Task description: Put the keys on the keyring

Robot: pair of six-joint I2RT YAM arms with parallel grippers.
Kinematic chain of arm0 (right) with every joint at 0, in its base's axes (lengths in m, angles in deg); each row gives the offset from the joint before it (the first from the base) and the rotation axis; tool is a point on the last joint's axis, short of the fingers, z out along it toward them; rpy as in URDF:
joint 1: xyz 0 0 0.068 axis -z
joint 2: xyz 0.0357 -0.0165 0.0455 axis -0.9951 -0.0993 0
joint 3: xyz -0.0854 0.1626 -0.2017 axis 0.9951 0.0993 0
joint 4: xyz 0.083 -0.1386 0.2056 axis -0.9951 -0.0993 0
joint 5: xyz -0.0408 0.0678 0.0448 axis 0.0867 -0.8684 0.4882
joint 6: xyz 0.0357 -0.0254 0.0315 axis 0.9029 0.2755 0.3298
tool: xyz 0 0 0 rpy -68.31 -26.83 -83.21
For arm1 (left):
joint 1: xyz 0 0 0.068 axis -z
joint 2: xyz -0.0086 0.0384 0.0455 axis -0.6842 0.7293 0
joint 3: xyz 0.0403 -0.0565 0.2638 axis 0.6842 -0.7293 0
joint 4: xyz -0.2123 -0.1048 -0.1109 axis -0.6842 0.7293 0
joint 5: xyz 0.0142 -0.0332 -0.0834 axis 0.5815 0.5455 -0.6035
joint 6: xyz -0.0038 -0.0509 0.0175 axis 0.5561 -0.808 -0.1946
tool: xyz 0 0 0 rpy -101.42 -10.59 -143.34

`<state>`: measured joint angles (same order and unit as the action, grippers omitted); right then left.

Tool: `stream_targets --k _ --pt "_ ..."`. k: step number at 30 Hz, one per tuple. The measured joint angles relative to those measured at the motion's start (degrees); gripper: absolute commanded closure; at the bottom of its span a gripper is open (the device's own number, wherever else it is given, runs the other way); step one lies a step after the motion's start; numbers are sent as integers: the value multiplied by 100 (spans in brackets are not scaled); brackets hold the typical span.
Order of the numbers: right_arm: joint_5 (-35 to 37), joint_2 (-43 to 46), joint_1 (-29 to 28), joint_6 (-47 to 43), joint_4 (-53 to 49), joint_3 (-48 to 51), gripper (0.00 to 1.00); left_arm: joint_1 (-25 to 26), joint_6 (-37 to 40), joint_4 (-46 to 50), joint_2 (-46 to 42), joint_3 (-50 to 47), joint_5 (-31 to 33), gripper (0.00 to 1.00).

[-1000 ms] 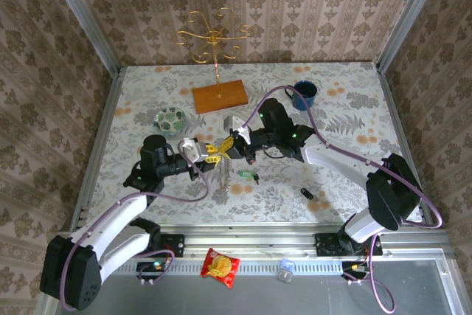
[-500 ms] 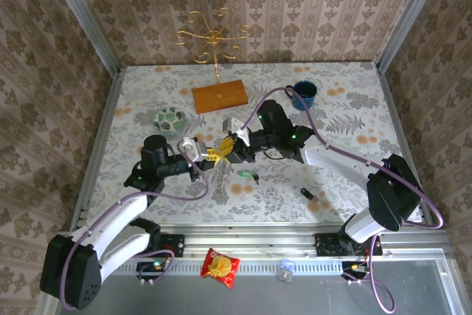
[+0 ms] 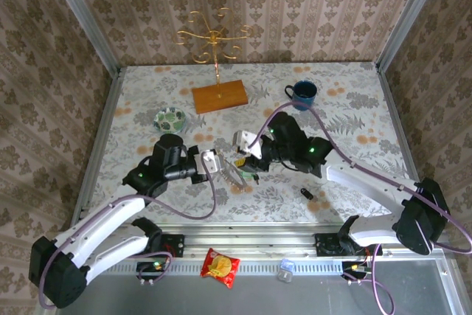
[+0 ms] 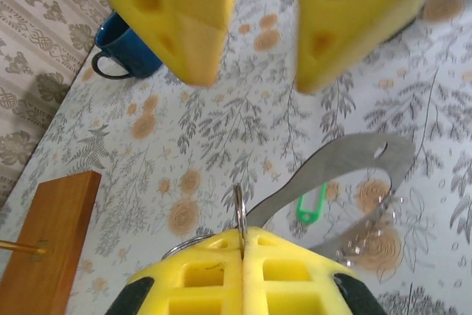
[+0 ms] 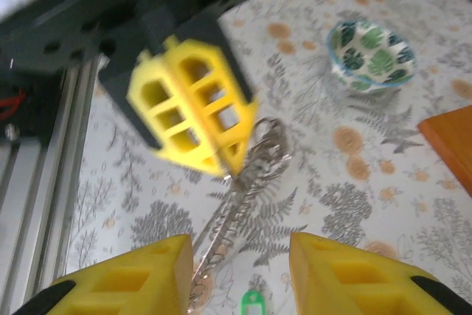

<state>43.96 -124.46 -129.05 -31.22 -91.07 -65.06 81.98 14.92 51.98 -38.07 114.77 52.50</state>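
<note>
Left hand (image 3: 219,164) is pinched shut on the keyring (image 3: 234,176). In the left wrist view its fingers (image 4: 295,274) are pressed together on the ring's thin edge, and the grey band curves off to the right above the desk (image 3: 147,94). Can't tell if the band's far end touches the desk. Right hand (image 3: 240,156) is just beside the left, facing it, with fingers (image 5: 125,285) a moderate way apart and nothing between them. Green key (image 4: 311,203) lies flat on the desk just below the band, not threaded on. Black key (image 3: 308,193) lies on the desk toward the near edge by the right arm, well apart from the ring. Mug (image 3: 304,94) is back right and bowl (image 3: 171,119) is left. The wood stand base (image 3: 220,97) sits between them at the back.
</note>
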Motion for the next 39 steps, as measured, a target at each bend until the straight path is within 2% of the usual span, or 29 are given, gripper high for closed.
stream_targets --k 7,17,26,29,32,34,36,39 --pt "28 -42 -138 -166 358 334 71 212 393 533 225 254 332 100" --pt "-190 -236 -138 -286 1178 697 71 243 376 669 278 295 144 100" --pt "-267 -420 -144 -293 1641 782 76 243 271 669 289 295 -39 100" --pt "-334 -420 -153 -291 1729 782 83 243 251 673 293 295 -74 100" --pt "-400 -420 -164 -299 1775 785 98 240 229 671 304 295 -83 100" --pt "-428 -420 -168 -315 1781 796 100 240 162 682 304 295 -81 100" --pt "-485 -420 -168 -315 1805 822 100 240 83 691 302 295 -81 84" --pt "-612 -420 -140 -264 1985 929 100 216 -184 584 240 264 -90 77"
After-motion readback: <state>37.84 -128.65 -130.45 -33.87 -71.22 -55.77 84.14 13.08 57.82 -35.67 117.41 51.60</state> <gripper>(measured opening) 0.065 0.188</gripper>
